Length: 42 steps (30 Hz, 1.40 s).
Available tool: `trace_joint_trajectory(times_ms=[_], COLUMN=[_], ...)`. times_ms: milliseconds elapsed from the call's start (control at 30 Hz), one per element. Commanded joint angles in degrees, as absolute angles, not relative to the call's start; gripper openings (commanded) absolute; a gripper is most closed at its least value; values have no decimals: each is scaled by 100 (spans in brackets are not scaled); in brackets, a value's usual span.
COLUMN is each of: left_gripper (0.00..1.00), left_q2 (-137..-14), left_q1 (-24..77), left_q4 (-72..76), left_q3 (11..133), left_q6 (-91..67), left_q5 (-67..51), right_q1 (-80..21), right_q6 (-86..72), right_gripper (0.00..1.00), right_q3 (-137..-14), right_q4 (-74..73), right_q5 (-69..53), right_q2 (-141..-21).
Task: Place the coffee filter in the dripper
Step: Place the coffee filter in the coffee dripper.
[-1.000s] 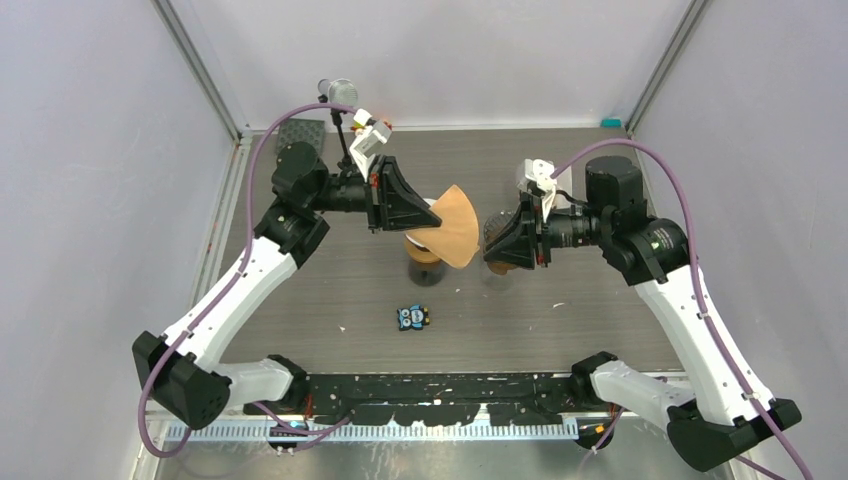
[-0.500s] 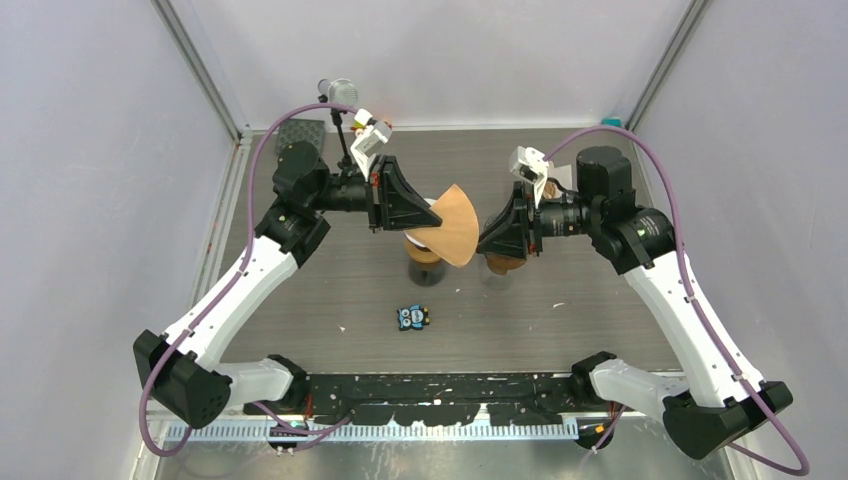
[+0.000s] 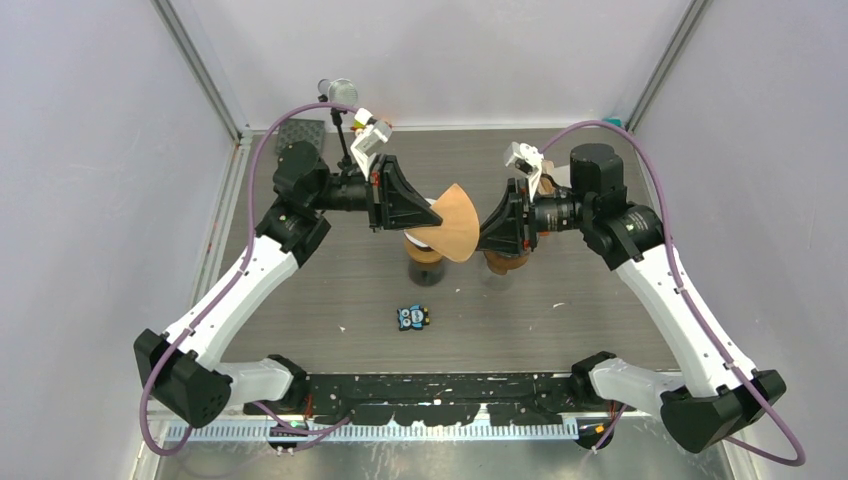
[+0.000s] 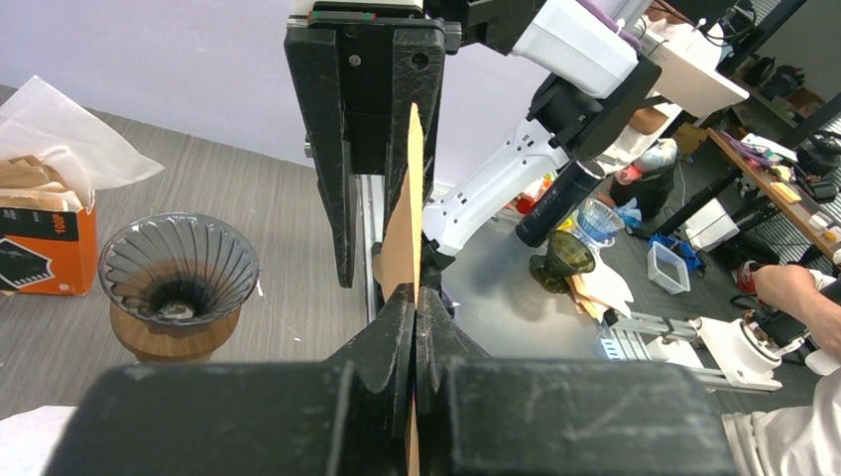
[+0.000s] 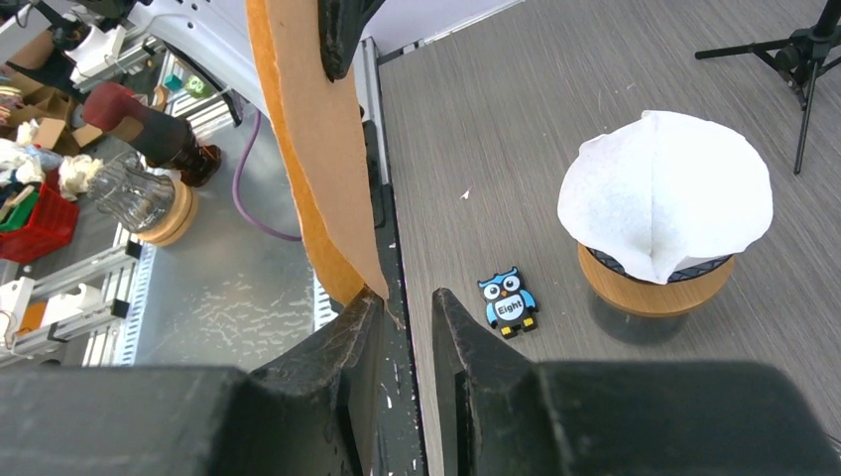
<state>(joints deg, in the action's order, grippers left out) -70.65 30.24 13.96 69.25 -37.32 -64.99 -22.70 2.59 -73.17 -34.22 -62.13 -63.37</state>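
The left fingers are clamping shut on the brown coffee filter by one edge, holding it upright in the air above the counter. The right fingers are standing apart with a clear gap between them. The filter's bottom corner is sitting right at the tip of one finger, though whether it is touching cannot be told. The empty glass dripper is resting on its wooden base on the counter below the right arm, apart from the filter. A second dripper is standing near a small owl figure, lined with a white paper filter.
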Motion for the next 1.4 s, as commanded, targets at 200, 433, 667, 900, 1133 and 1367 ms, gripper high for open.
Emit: trace_joint_trajectory(times_ms=[200,433,667,900,1133,1367], left_gripper=[0,0,0,0,35,64], left_q2=[-7050,-7039,-7037,-6992,-6936,-7323], left_q1=[2997,2997,2997,2997,2988,3149], left_q4=[2156,2967,3349,3345,2157,-1021], left_q3=[6772,6427,6199,6091,6493,7999], left_q6=[-3931,-4260,-4335,-4248,-3598,-1937], left_q5=[-6409,-6227,-6105,-6058,-5744,-3959], right_q1=[-2284,-2279,-2273,-2271,-2268,-2273], right_q6=[-388,-805,-738,-582,-144,-281], right_gripper=[28,27,15,0,0,0], right_q3=[-7115,-6909,-6908,-6996,-7444,-8221], right_q4=[-2524,-2002,-2042,-2255,-2979,-3613], right_q5=[-6500,-6580,-6465,-6270,-5309,-2679], right_q2=[-6320,-6317,-6255,-6196,-6164,-6180])
